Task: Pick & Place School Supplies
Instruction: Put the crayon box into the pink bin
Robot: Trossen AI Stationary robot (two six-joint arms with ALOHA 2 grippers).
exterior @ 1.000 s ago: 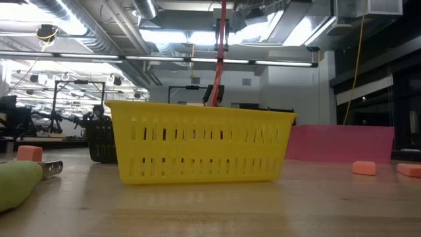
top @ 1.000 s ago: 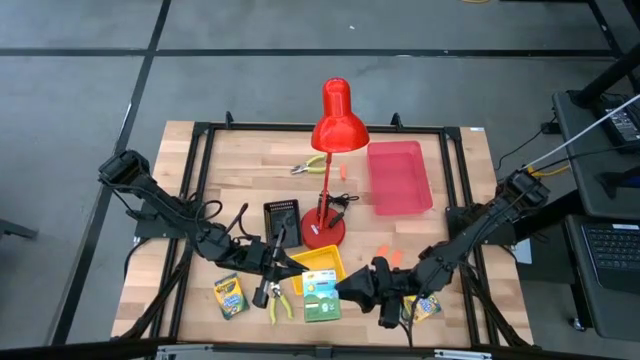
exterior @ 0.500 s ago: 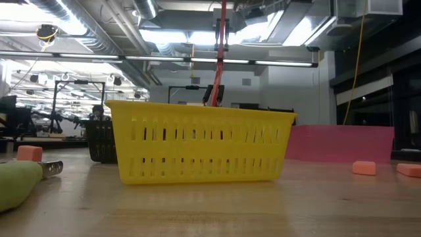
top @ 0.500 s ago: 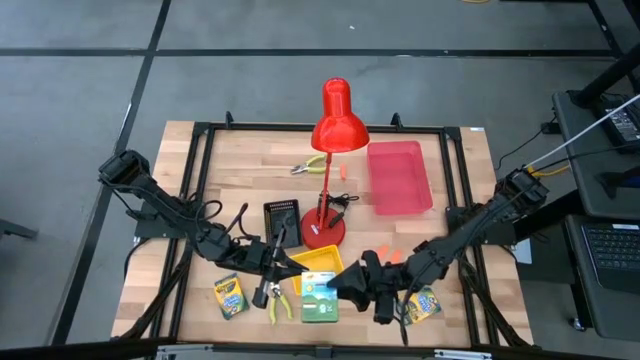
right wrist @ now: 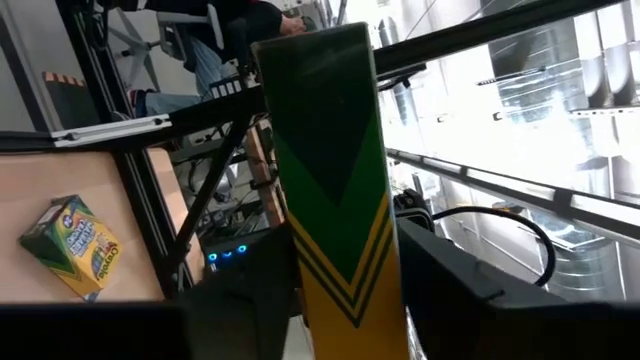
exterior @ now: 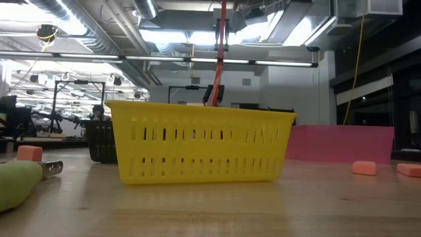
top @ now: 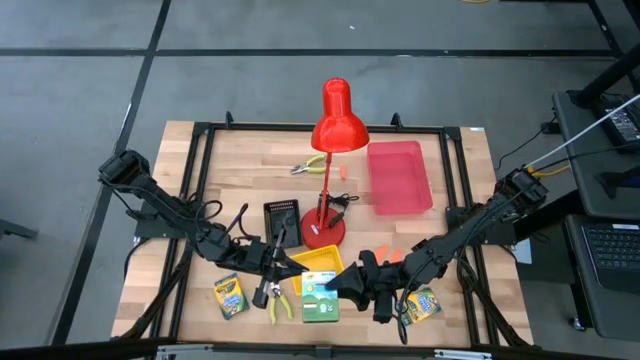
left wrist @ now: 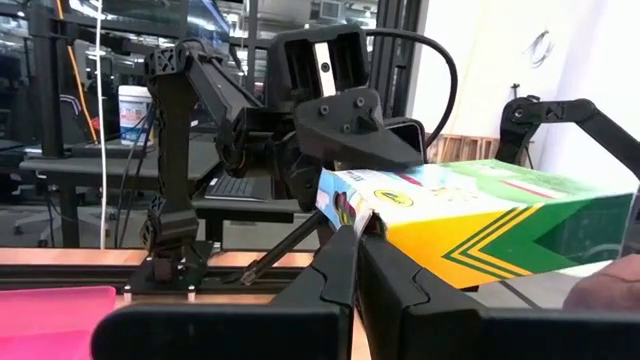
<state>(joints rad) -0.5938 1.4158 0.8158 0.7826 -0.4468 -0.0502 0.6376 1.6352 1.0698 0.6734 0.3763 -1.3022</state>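
Yellow tray (top: 322,262) looks empty, so it's early: right gripper (top: 340,291) has its fingers around one crayon box (top: 321,297), left gripper (top: 262,290) pinched closed, other boxes and pliers (top: 309,166) unplaced.

A grey floor (top: 80,100) crossed by dark seams surrounds the wooden desk (top: 250,150). Beyond it, ceiling ducts (exterior: 99,26), bright strip lights (exterior: 171,36) and a dark window wall (exterior: 375,92) at three o'clock.

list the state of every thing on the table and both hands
left hand, shut, pinching the edge of the middle crayon box
right hand, at the middle crayon box
left crayon box, lying flat
red lamp, upright
pink tray, empty
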